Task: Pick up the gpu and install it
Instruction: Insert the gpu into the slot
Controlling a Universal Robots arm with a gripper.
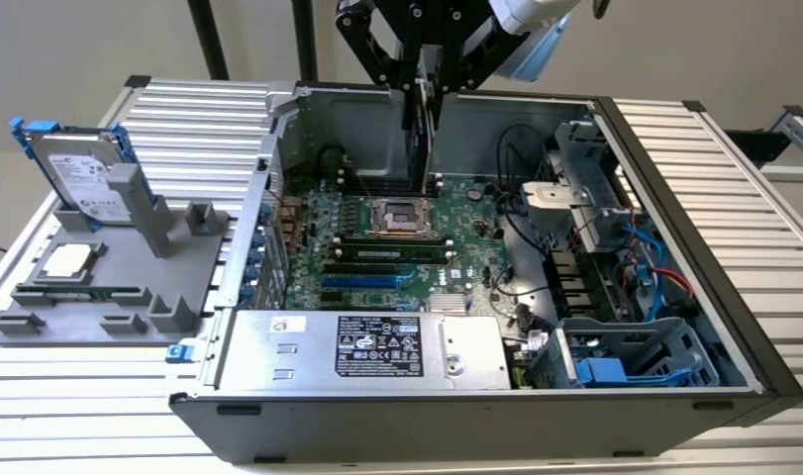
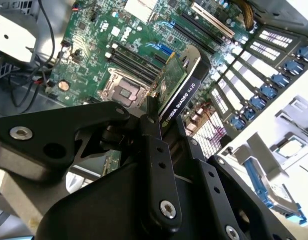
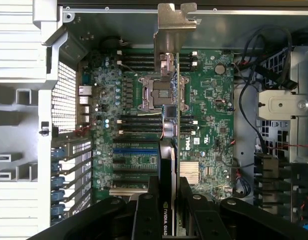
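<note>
End effector (image 3: 169, 192) grips the gpu (image 3: 169, 30) above the motherboard (image 3: 208, 115).

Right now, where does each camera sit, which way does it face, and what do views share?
Exterior view: off the arm, looking down into the computer case; gripper hangs above.
First wrist view: on the arm, straight down the gpu onto the motherboard; gripper links show.
Second wrist view: on the arm, slantwise across the motherboard; gripper links show.
Shared: the held gpu.
</note>
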